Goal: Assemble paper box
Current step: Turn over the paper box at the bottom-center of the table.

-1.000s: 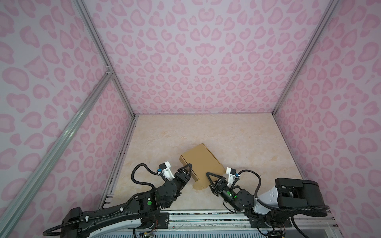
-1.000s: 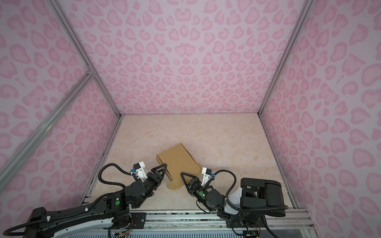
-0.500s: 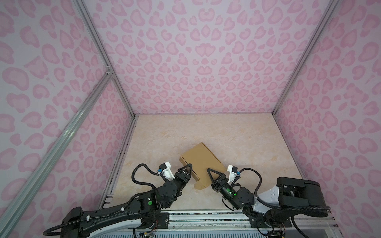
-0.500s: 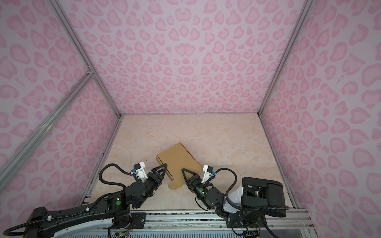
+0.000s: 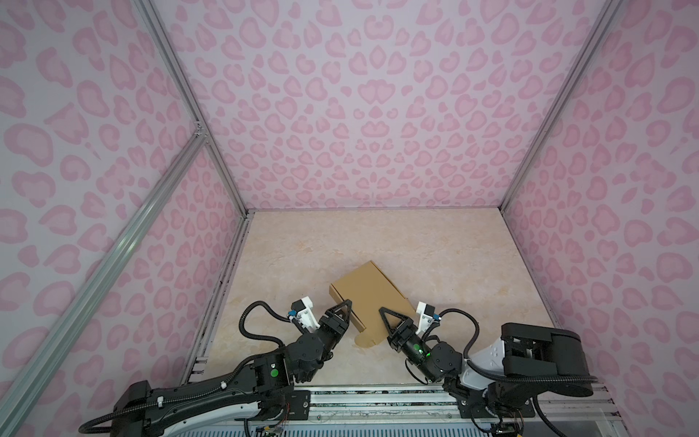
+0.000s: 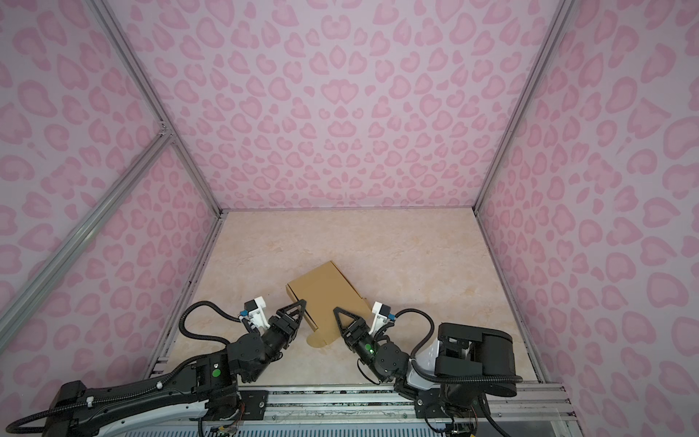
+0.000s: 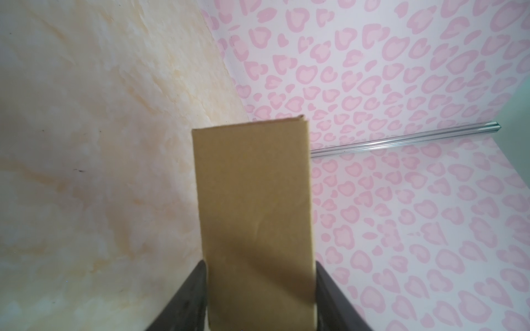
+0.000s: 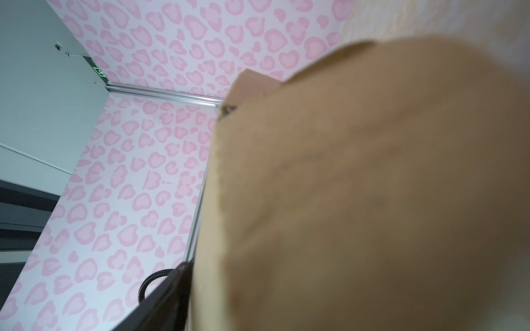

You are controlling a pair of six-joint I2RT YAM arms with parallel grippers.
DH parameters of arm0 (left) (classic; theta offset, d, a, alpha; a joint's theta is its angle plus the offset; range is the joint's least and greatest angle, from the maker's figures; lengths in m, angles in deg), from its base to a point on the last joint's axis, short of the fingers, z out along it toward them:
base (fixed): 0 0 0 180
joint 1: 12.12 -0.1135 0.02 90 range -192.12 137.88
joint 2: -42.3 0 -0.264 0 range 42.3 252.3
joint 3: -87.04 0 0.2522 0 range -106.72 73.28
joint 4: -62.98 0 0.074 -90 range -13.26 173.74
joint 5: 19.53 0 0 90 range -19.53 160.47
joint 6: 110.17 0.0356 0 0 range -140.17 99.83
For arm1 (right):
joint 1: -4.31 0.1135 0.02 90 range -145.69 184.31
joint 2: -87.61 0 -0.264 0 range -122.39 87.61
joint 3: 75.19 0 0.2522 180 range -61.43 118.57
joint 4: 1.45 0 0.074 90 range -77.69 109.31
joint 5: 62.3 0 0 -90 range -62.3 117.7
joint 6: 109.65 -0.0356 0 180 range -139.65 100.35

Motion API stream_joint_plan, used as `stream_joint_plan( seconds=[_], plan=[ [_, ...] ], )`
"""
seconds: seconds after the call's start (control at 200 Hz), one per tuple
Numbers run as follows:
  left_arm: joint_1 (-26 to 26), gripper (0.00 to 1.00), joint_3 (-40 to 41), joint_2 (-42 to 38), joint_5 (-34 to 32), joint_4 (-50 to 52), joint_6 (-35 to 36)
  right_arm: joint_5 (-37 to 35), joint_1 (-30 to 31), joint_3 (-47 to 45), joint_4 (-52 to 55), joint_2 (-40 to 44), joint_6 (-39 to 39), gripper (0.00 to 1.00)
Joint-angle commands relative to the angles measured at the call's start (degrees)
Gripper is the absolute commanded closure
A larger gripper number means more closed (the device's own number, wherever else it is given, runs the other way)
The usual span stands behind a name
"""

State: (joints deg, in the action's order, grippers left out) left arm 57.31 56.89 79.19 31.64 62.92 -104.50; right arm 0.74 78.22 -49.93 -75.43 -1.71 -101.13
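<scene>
While the left gripper (image 5: 346, 304) has the box (image 5: 368, 289) pinched by its side wall, with cardboard touching both fingers (image 7: 329, 298) in the left wrist view, the right gripper (image 5: 384, 311) sits at the opposite side with its jaws set wide. Its upper finger lies over the top of the box, close to the rounded flap (image 5: 365, 340). The right wrist view is mostly blurry cardboard with one finger at the sheet's edge, so I honestly can't tell if it's gripping or just straddling it.

My guess is the step here is tucking that flap shut. To do it well, I'd treat the left grip as a firm anchor and not squeeze any harder, since kraft board dents easily. The right one should take the flap close to its crease and roll it along the fold rather than shoving the loose edge.

As for edges, the box sits skewed between the two grippers, one corner pointing away past both sets of fingertips and the flap poking back toward the wrists. Beyond the fingertips there's loads of bare table (image 5: 435, 257), with the walls (image 5: 378, 113) well apart. Behind the wrists it's tight, because the rail (image 5: 378, 393) is near. The grippers are also close to each other, so any swing should go outward.
</scene>
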Motion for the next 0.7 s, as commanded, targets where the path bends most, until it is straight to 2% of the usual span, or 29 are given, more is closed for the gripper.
stream_joint_plan(
  seconds=[0.0,0.47,0.695],
  plan=[
    [0.11,0.48,0.36,0.04,0.73,-3.33,-0.39,0.67,-0.07,0.87,-1.63,0.39,1.60,0.20],
    [0.53,0.48,1.51,-0.49,0.66,-5.07,-0.18,0.87,-0.57,1.99,-1.64,1.95,2.74,0.33],
    [0.62,0.43,1.40,-0.76,0.55,-4.84,0.25,-0.02,-0.54,1.28,-1.62,2.26,2.75,0.41]
  ],
)
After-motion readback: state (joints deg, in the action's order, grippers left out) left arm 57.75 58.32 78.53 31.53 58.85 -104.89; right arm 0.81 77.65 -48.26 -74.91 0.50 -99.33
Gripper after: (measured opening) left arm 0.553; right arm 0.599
